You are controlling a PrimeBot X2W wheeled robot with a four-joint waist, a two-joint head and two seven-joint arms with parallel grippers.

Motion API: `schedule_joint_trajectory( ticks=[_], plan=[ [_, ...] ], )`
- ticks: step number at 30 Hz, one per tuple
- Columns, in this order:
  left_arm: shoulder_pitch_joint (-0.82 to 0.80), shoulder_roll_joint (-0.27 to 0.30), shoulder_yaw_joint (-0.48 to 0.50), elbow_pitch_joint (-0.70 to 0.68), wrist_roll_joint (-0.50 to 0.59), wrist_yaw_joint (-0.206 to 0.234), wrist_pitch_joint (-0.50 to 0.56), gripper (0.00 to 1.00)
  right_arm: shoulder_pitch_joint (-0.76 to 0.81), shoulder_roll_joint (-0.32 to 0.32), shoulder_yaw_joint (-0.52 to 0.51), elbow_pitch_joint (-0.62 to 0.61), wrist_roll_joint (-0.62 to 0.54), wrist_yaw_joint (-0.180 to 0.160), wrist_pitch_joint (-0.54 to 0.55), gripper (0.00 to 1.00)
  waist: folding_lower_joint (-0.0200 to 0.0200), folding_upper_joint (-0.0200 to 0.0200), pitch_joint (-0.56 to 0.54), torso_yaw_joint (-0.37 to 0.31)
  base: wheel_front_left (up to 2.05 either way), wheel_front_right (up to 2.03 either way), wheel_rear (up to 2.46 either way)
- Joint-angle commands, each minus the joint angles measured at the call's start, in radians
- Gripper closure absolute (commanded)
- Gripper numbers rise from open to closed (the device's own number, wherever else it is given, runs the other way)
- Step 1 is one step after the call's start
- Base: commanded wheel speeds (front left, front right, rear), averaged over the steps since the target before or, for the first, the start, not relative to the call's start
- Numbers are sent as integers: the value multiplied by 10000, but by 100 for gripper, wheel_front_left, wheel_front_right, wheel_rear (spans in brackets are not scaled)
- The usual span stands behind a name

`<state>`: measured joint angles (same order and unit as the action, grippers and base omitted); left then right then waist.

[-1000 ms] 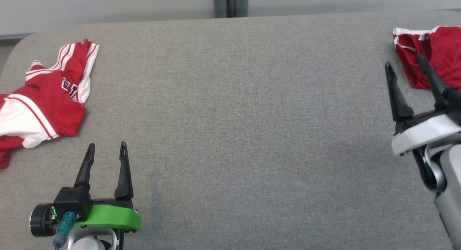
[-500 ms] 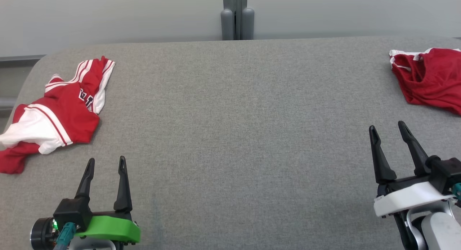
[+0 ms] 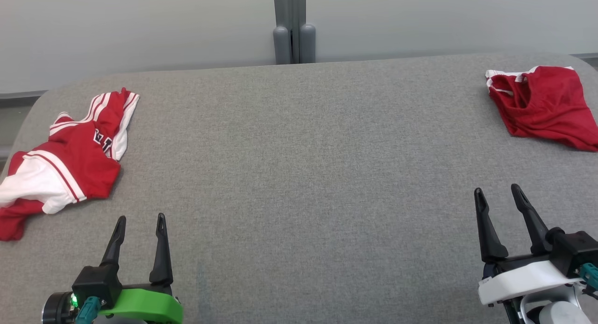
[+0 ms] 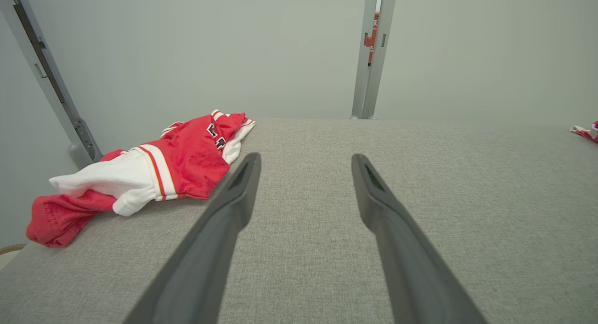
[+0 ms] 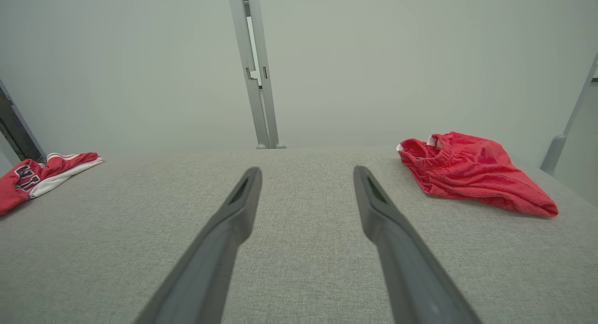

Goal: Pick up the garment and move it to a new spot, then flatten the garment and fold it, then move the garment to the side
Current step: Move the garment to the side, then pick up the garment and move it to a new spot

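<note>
The left gripper (image 3: 141, 216) and right gripper (image 3: 496, 188) are hanging spread wide and empty over the grey surface (image 3: 299, 174). The crumpled red-and-white jersey (image 3: 70, 160) is lying at its left edge, well apart from a red garment (image 3: 542, 104) at the far right. A shallow pinch is likely catching only one layer, or dragging the jersey over the edge.

One second earlier, the right claw (image 3: 496, 189) stood at 2 o'clock on the counter (image 3: 299, 174), overlapping the near edge of the red garment (image 3: 544, 107). It had since withdrawn toward 6 o'clock and sat at 4 o'clock, well apart from that garment. The head camera had also shifted and showed more wall (image 3: 140, 30) beyond the counter's far edge.
</note>
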<state>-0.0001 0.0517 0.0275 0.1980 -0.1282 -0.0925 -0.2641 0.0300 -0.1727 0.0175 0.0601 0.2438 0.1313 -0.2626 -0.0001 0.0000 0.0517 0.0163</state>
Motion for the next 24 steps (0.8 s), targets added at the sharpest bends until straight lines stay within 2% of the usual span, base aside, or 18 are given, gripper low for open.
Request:
schedule_joint_trajectory(
  ticks=[1, 16, 24],
  plan=[
    [102, 3, 34, 24, 45, -24, -1, 0, 110, 22, -15, 8, -16, -10, -31, 0, 1, 0, -18, -8, 0, 0, 0],
    [116, -5, 80, 112, 132, -103, -1, 0, 244, 140, 4, 179, 38, -10, -31, 0, 1, 0, -190, 101, 0, 0, 0],
    [114, 106, 375, 43, 179, -91, -1, 0, 288, 193, 26, 212, 29, -10, -31, 0, 1, 0, -266, 645, 0, 0, 0]
  ],
)
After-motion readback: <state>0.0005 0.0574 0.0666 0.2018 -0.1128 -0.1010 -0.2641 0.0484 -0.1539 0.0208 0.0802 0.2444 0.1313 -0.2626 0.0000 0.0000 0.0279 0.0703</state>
